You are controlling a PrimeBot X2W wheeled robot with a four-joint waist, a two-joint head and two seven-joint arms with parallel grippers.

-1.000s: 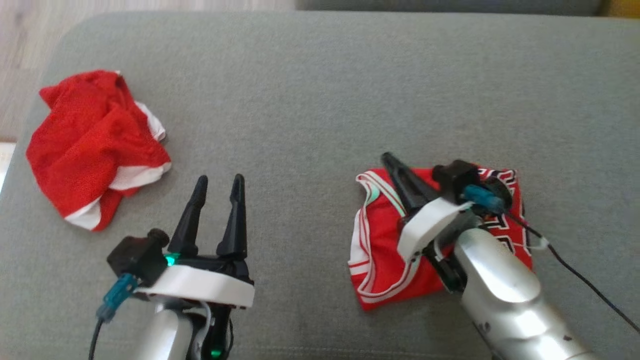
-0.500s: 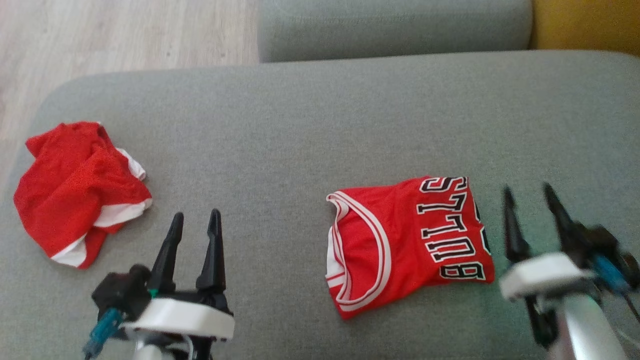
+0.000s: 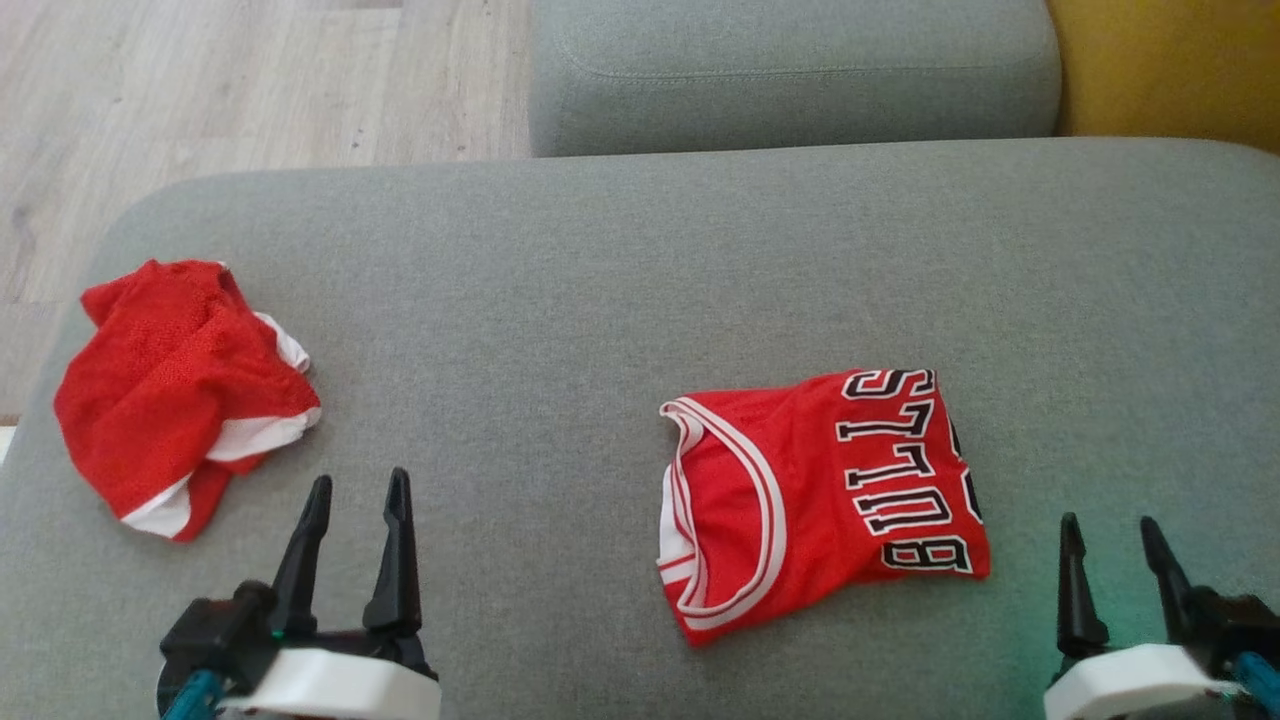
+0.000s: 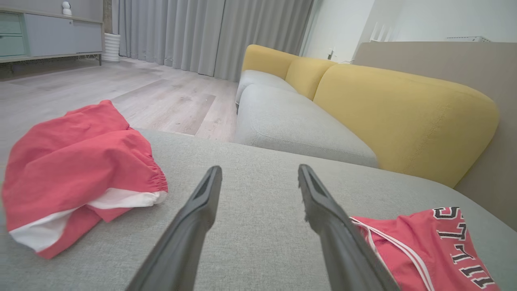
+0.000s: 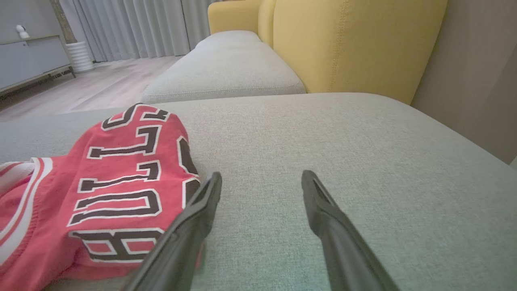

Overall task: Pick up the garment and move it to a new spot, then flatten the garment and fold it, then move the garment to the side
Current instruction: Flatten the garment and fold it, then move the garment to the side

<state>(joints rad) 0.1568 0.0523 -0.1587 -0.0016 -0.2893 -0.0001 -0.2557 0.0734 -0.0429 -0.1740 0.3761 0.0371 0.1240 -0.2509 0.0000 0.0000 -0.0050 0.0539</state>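
Now the grey sofa (image 3: pixel 620 280) seat spreads across the head view, with wood floor (image 3: pixel 200 80) past its 11 o'clock corner and a yellow backrest (image 3: pixel 1170 70) at 1 o'clock. The jersey (image 3: pixel 800 510) lies on the seat at about 4 o'clock from its middle. It is folded into a compact, roughly square packet, with the black lettering toward 3 o'clock and a white-trimmed opening toward 9 o'clock. The shorts (image 3: pixel 180 390), red with white trim, sit crumpled at 9 o'clock, well apart from the jersey. The left gripper (image 3: pixel 359 478) hovers at 7 o'clock, released and empty, nearer the shorts than the jersey. The right gripper (image 3: pixel 1108 520) is at 5 o'clock, near the jersey's 3 o'clock edge, likewise released with nothing between its fingers.

By the look of it, the jersey is folded but not yet finished with, and neither gripper has hold of cloth. If the shorts come after it, their first step is the pickup. The left gripper is the nearer one. It would need to swing toward 10 o'clock, come down on a raised fold of the heap, pinch it, and carry it to open seat near the middle, where both grippers can spread it flat.
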